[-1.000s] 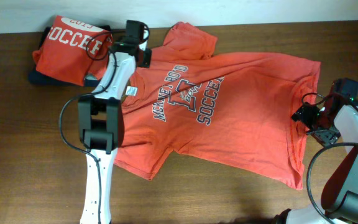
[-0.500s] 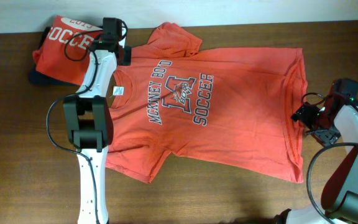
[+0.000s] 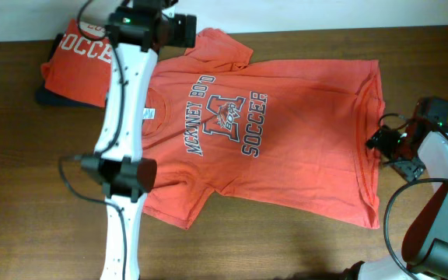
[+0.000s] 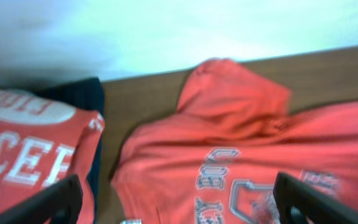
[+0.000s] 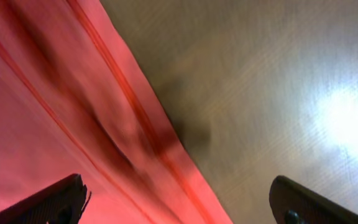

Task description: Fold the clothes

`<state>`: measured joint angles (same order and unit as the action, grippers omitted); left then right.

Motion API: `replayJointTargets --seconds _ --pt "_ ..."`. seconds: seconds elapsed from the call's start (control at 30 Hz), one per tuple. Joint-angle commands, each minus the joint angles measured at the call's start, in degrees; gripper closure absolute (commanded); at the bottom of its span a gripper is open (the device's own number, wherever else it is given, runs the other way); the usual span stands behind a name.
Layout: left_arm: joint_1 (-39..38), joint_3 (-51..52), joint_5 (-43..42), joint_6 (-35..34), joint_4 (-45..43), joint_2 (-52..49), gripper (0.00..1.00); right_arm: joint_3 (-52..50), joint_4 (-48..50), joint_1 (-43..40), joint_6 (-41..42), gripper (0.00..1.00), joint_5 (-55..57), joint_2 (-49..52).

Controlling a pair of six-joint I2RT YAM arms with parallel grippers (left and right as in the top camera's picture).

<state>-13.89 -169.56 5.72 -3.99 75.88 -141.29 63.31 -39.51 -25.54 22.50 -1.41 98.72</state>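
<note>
An orange-red T-shirt (image 3: 286,148) with navy-and-white "SOCCER" lettering lies spread out, face up, across the table, its collar to the left and its hem to the right. A small white neck tag (image 3: 148,115) shows at the collar. My left gripper (image 3: 176,31) is raised above the far sleeve (image 4: 229,93) and is open, with nothing between its fingers (image 4: 55,200). At the shirt's hem (image 5: 135,124) my right gripper (image 3: 381,142) is low over the table and open, straddling the hem's edge without holding it.
A second orange-red shirt (image 3: 84,58) lies folded at the back left on a dark navy garment (image 3: 49,97). The white wall (image 4: 197,31) runs along the table's back edge. Bare wooden table (image 5: 272,74) lies right of the hem.
My left gripper, shut on the shirt near the far shoulder, pulled the shirt left, then let go, opened and rose. The right arm has not moved.
</note>
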Motion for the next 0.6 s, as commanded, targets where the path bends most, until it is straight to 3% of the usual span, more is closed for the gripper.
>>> replayJointTargets --seconds 0.0,0.1,0.2,0.3,0.43,0.57 --pt "0.98 -3.13 -2.1 -3.34 7.72 5.53 0.02 -0.09 4.96 -0.35 0.74 0.02 0.11 -0.52" --pt "1.36 -3.13 -2.1 -4.33 13.86 7.91 0.02 -0.09 7.13 -0.35 0.79 0.01 -2.56 -0.52" --pt "1.46 -3.13 -2.05 -4.31 19.58 10.01 0.02 -0.04 5.92 -0.48 0.28 0.01 -16.15 -0.55" --pt "1.68 -2.16 -5.6 -3.34 20.83 12.41 0.01 0.22 3.91 -0.46 -8.63 0.01 -24.11 -1.18" --pt "1.68 -1.51 -9.62 -3.48 20.83 16.06 0.01 0.9 -3.69 -0.35 -12.79 0.01 -21.64 -5.18" --pt "1.66 2.95 -9.38 -3.72 20.83 22.84 0.01 0.9 -11.87 -0.35 -6.32 0.01 -14.84 -13.53"
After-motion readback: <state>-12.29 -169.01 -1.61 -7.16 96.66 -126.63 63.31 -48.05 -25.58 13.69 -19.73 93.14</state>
